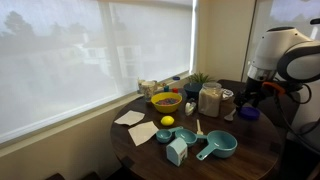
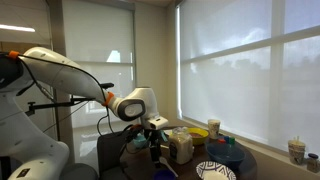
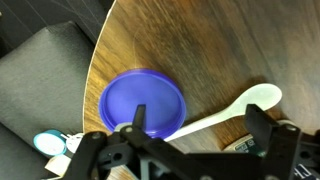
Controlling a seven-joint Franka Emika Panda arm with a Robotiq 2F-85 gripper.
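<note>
The round wooden counter fills most of the wrist view. The tool hangs over it near its edge, jaws spread wide apart and holding nothing. The blue lid lies flat on the counter below one finger. The white spoon lies just beside the lid, under the gap between the jaws.

Both exterior cameras are viewing the round bench from mid distance, on differing sides, sharing arm and blinds; the wrist camera is looking down closely past the tool.
</note>
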